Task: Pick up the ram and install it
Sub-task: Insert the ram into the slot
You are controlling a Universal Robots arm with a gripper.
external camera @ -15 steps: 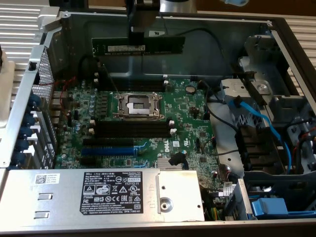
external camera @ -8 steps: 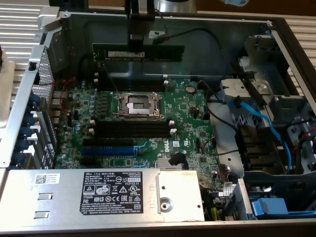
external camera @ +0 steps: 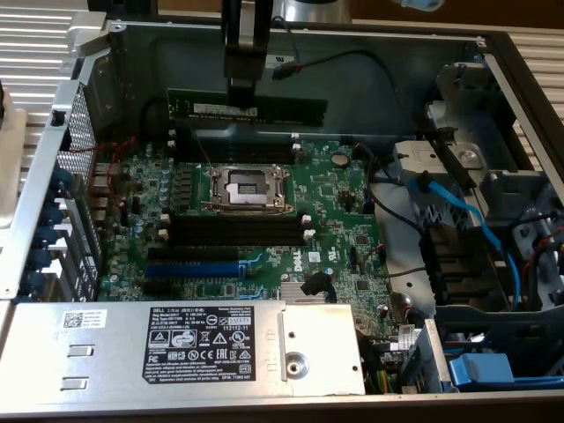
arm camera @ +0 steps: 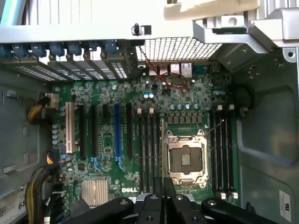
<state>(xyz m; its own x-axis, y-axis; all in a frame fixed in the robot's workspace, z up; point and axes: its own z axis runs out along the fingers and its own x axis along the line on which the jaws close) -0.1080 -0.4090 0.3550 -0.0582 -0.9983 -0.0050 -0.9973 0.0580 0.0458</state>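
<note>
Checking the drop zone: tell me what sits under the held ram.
The ram, held by the gripper, hangs above black memory slots beside the CPU socket. Its body hides the case floor behind.

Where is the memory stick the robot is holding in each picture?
Exterior view: the ram hangs level, gripped by the fingers, over the motherboard, just beyond the CPU socket.
Wrist view: the ram is probably the thin dark edge pinched between the fingers.
Shared landmark: the square silver CPU socket.
</note>
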